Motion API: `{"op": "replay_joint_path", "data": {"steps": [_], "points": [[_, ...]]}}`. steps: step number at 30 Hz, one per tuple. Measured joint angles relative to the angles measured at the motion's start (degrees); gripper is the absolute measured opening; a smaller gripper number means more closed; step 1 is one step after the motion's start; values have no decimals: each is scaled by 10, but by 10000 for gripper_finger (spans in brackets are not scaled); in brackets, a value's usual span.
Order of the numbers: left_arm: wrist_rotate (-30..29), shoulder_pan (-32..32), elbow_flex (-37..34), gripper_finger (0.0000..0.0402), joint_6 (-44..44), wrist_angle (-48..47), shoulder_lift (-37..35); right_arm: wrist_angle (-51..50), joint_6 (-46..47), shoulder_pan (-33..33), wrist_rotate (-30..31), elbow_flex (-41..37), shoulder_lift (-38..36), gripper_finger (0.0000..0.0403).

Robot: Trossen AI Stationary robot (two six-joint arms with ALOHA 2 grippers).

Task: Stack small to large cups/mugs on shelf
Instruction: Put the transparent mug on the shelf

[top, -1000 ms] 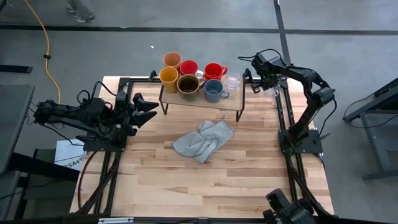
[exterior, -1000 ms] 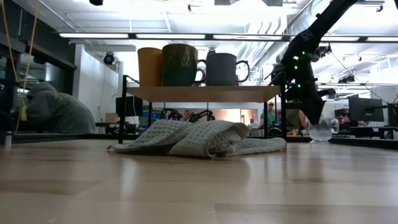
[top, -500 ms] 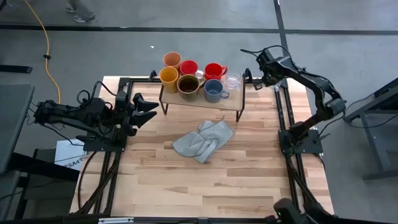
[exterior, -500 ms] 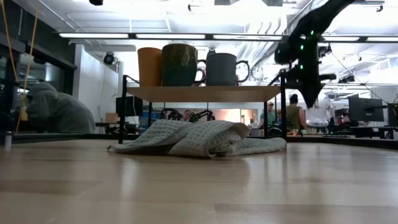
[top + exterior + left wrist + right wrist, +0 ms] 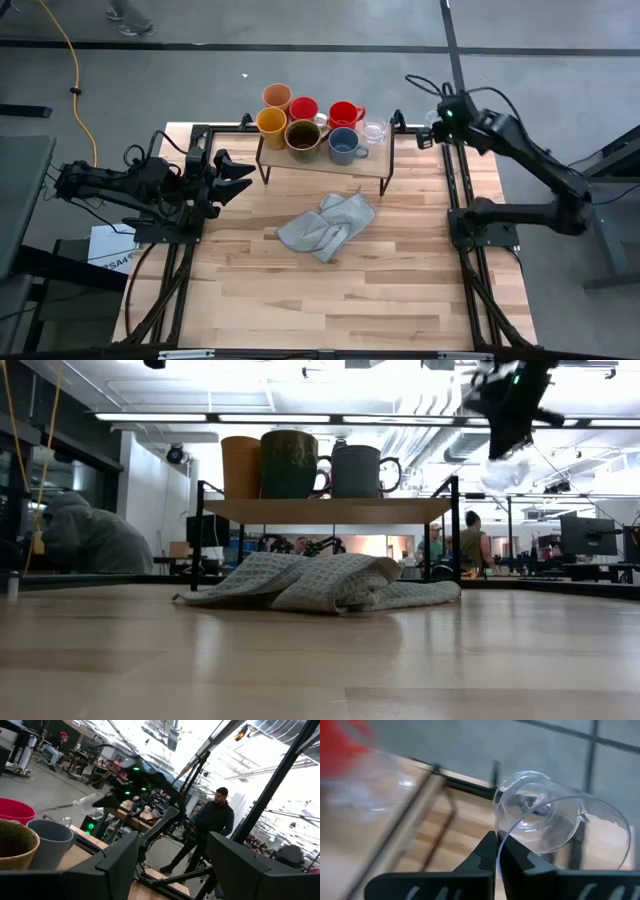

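The shelf [image 5: 372,162] stands at the table's far side. On it are a peach tumbler [image 5: 277,96], two red mugs [image 5: 303,108] [image 5: 343,113], a yellow mug [image 5: 271,121], a brown mug [image 5: 302,135], a grey-blue mug [image 5: 343,146] and a clear glass cup [image 5: 374,131]. My right gripper [image 5: 427,133] is high in the air beyond the shelf's right end, shut on a second clear glass cup [image 5: 545,820], which also shows in the low view [image 5: 505,472]. My left gripper [image 5: 238,177] waits open at the table's left side. My right gripper pinches the glass cup's wall at its rim [image 5: 501,836] between its two fingers, at their free ends. The fingers come from above. The cup hangs below the gripper, tipped, lifted well clear of the table and higher than the shelf's mugs.
A crumpled grey cloth [image 5: 328,225] lies on the table in front of the shelf. Black frame rails [image 5: 458,190] run along the table's left and right sides. People stand in the room beyond the table [image 5: 212,827].
My right gripper has risen from table height beside the shelf's right end to well above the shelf's mugs. It has carried the glass cup up with it, clear of the table.
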Motion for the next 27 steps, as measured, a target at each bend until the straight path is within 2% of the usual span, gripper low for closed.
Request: {"op": "replay_joint_path", "data": {"steps": [7, 13, 20, 27], "points": [[0, 0, 0, 225, 0, 0, 0, -2, 76, 161, 12, 0, -80, 0], [0, 0, 0, 225, 0, 0, 0, 50, 112, 313, 13, 0, -100, 0], [0, 0, 0, 225, 9, 0, 0, 228, 44, 455, 6, 0, -55, 0], [3, 0, 0, 225, 29, 1, 23, 347, 5, 529, -47, 0, 12, 0]]}}
